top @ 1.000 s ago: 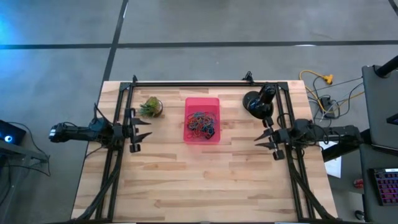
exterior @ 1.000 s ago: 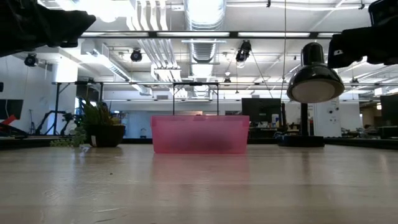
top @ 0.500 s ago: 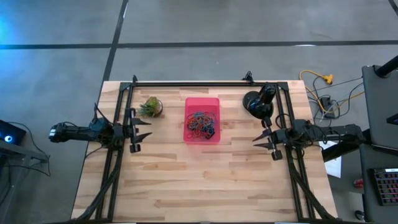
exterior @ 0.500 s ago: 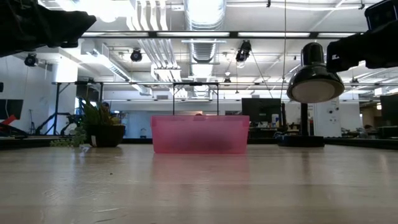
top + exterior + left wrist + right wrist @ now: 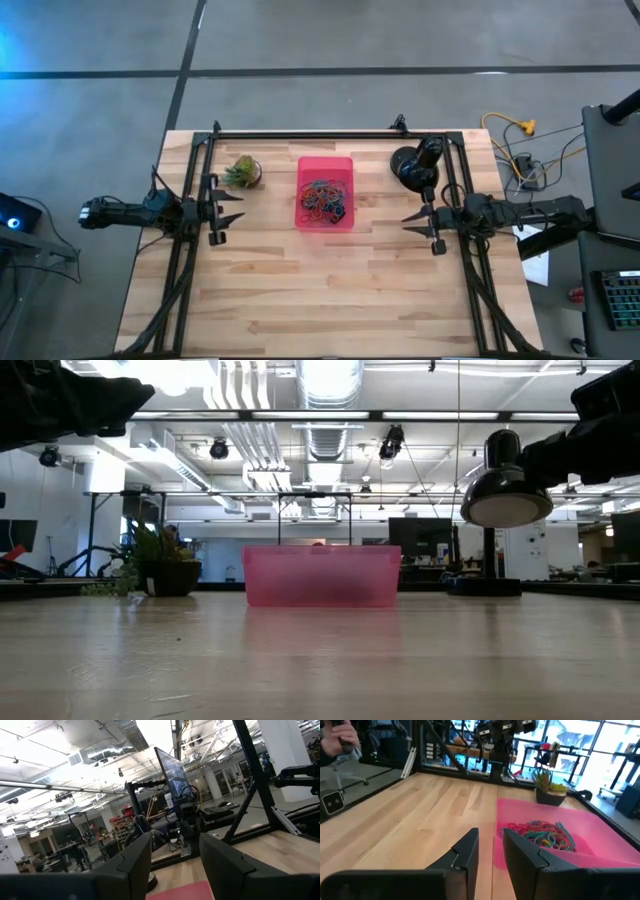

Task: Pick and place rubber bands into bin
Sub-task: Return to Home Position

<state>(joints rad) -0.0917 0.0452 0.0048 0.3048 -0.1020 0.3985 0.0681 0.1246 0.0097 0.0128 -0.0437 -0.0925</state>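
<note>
Rubber bands (image 5: pixel 322 200) are seen piled in the pink bin (image 5: pixel 326 161) mid-table, so nothing's gripped. The right gripper (image 5: pixel 412 221) is held empty, fingers parted, just right of the bin above the table (image 5: pixel 300 290). The left gripper (image 5: pixel 232 207) is likewise spread and empty, parked on the bin's left, near the plant (image 5: pixel 242 172).

Smooth pale wood-plank table (image 5: pixel 330 290) with a soft sheen. Translucent pink plastic bin (image 5: pixel 320 575), frosted-looking walls. Thin matt rubber bands (image 5: pixel 323 201). Glossy black shade on the desk lamp (image 5: pixel 505 490).
</note>
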